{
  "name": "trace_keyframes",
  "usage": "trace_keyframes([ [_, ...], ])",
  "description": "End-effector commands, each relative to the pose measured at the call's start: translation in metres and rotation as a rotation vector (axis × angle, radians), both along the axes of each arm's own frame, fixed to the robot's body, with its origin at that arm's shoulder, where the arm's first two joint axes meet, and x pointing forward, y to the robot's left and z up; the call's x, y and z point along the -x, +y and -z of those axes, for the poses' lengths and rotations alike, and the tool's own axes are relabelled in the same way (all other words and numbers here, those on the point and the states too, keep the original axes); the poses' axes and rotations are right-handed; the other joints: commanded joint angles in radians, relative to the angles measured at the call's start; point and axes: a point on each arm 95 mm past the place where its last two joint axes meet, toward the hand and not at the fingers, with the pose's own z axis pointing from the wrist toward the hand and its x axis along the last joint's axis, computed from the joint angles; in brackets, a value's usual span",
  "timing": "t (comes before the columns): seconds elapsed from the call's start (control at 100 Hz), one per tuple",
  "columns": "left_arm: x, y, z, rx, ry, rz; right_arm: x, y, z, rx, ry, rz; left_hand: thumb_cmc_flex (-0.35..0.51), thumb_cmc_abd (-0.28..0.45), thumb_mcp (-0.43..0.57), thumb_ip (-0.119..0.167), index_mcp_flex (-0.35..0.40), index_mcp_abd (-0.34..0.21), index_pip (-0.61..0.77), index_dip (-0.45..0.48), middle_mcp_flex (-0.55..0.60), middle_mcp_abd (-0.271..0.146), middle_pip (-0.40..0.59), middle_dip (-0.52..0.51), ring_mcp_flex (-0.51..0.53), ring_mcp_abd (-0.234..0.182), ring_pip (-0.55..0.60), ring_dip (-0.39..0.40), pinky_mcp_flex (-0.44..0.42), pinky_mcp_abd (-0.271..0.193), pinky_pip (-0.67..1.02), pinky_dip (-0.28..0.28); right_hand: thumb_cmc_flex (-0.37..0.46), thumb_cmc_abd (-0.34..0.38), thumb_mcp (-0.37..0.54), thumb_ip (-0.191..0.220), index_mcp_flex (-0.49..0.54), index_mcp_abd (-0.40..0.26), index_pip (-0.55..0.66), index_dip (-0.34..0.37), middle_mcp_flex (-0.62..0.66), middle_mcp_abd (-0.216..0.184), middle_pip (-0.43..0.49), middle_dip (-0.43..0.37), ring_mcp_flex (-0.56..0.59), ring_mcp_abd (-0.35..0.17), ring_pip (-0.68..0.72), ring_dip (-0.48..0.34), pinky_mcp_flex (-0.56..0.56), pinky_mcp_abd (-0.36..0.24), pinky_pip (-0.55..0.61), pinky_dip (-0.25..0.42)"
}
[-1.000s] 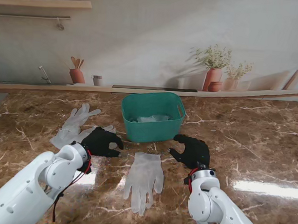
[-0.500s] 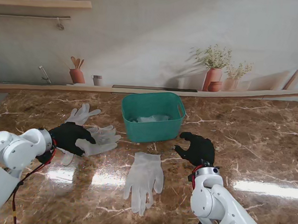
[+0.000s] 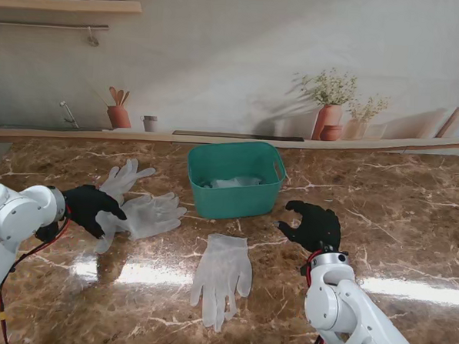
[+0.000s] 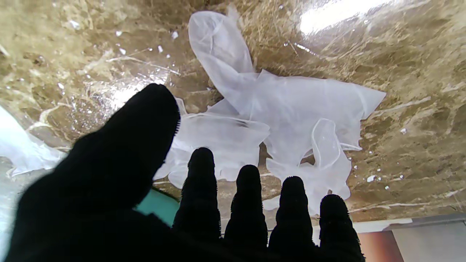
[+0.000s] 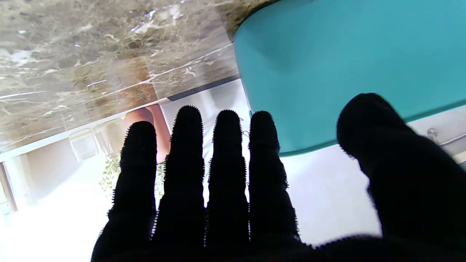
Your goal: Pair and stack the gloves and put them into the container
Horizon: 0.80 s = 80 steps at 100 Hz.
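Both arms were glossy white, built of rounded, bulbous segments with small dark screw holes. Each ended in a five-fingered hand sheathed in fuzzy black fabric, the left hand (image 3: 89, 208) and the right hand (image 3: 313, 225) alike. Red wiring ringed each wrist, and a thin dark cable trailed along the left forearm (image 3: 11, 218).

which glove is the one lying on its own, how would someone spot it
Start at the teal container in the middle of the marble table. The lone glove lies flat on the side nearer to me, fingers pointing toward me. Unlike the crumpled gloves by the left hand, nothing overlaps it.
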Motion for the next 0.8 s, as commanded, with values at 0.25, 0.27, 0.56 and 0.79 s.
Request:
trace_keyframes([
  [0.25, -0.01, -0.005, 0.025, -0.009, -0.016, 0.048, 0.004, -0.002, 0.006, -0.008, 0.02, 0.003, -0.023, -0.047, 0.041, 0.024, -0.095, -0.039, 0.041, 0.033, -0.057, -0.031, 0.004, -0.001, -0.035, -0.039, -0.008, 0.006, 0.003, -0.022, -0.015, -0.002, -0.022, -0.002, -0.01, 0.033, -0.02, -0.019, -0.013, -0.014, -0.01, -0.002, -0.013, -0.014, -0.013, -0.009, -0.01, -0.013, -0.008, -0.011, -0.014, -0.013],
  [0.27, -0.01, -0.005, 0.027, -0.006, -0.018, 0.048, 0.004, -0.002, 0.006, -0.01, 0.021, 0.003, -0.025, -0.044, 0.042, 0.024, -0.105, -0.041, 0.038, 0.032, -0.059, -0.033, 0.004, -0.001, -0.033, -0.039, -0.007, 0.007, 0.003, -0.023, -0.014, 0.0, -0.021, -0.002, -0.009, 0.033, -0.019, -0.019, -0.012, -0.014, -0.009, -0.003, -0.012, -0.014, -0.012, -0.008, -0.01, -0.013, -0.006, -0.011, -0.014, -0.012],
  [0.56, -0.019, -0.016, 0.041, 0.007, -0.05, 0.027, 0.005, -0.001, 0.007, -0.03, 0.028, -0.007, -0.015, -0.004, 0.039, 0.025, -0.093, -0.045, 0.041, 0.029, -0.065, -0.031, 0.01, 0.005, -0.04, -0.041, -0.001, 0.015, -0.001, -0.026, -0.004, 0.017, -0.022, -0.001, -0.005, 0.033, -0.019, -0.022, -0.013, -0.016, -0.006, -0.003, -0.013, -0.013, -0.007, -0.007, -0.009, -0.01, -0.001, -0.007, -0.009, -0.007],
  [0.79, -0.025, -0.023, 0.049, -0.002, -0.084, 0.032, 0.005, 0.0, 0.009, -0.05, 0.036, -0.01, 0.045, 0.02, 0.076, 0.035, -0.033, -0.057, 0.123, 0.07, -0.048, -0.029, 0.031, 0.011, -0.035, -0.044, 0.014, 0.025, -0.004, -0.031, 0.015, 0.051, -0.024, 0.002, 0.002, 0.033, -0.018, -0.027, -0.013, -0.017, -0.005, -0.002, -0.014, -0.012, -0.002, -0.006, -0.007, -0.008, 0.005, -0.005, -0.004, -0.002],
])
